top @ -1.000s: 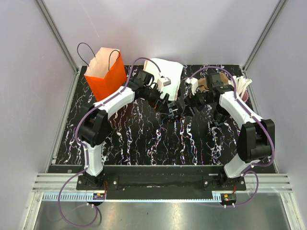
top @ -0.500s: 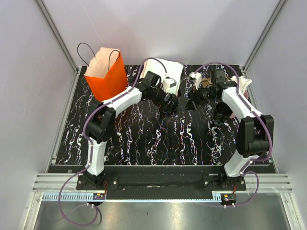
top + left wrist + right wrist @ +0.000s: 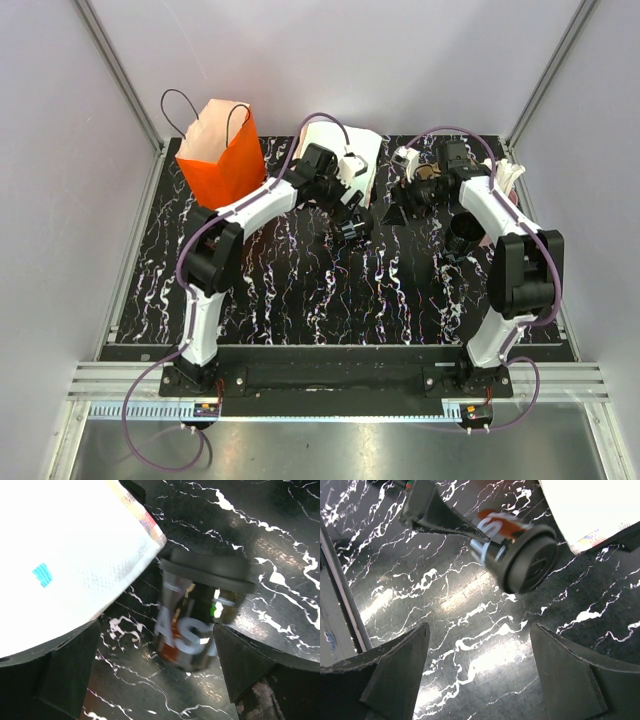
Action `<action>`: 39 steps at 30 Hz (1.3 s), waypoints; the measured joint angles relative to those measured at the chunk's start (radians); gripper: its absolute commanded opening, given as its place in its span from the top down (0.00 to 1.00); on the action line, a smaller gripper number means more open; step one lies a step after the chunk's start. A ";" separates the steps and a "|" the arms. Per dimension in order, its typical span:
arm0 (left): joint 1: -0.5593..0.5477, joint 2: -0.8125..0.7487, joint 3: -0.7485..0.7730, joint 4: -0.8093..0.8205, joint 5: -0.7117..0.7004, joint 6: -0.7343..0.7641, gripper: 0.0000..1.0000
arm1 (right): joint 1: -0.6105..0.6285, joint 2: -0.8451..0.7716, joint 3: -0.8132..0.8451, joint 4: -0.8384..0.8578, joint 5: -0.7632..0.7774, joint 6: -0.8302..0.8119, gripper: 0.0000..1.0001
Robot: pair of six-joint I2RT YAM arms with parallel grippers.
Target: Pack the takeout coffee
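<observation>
A small black cup (image 3: 462, 233) with a round rim stands on the table beside my right forearm, away from both grippers. My left gripper (image 3: 350, 227) (image 3: 156, 632) is open. The takeout coffee, a dark glossy container (image 3: 197, 625) with a black lid and an orange label, lies tilted just ahead of its fingers, against the right finger (image 3: 245, 665). My right gripper (image 3: 398, 208) (image 3: 480, 630) is open and empty. The same container (image 3: 512, 550) lies on its side ahead of it, lid toward the camera.
An orange paper bag (image 3: 222, 150) stands open at the back left. A white paper napkin (image 3: 350, 155) (image 3: 60, 565) lies at the back middle, next to the container. A pink cup of white sticks (image 3: 508, 180) stands at the back right.
The two grippers, close together at mid-table a second ago, have moved toward the back. The black cup by the right arm has not moved.
</observation>
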State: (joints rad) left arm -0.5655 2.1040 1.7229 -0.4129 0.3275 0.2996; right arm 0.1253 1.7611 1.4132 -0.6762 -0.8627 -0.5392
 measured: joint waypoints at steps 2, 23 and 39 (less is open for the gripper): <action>0.000 0.011 0.008 -0.003 0.009 0.012 0.01 | -0.005 0.030 0.015 -0.003 -0.023 0.020 0.18; 0.000 0.101 0.035 -0.074 0.150 0.054 0.01 | -0.026 0.251 0.072 -0.036 -0.123 -0.022 0.36; 0.000 0.143 0.184 -0.131 0.203 -0.013 0.01 | -0.019 0.144 -0.080 0.181 0.070 0.034 0.28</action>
State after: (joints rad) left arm -0.5655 2.2475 1.9072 -0.5442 0.5304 0.2871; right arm 0.1059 1.9049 1.3327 -0.4950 -0.7929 -0.5053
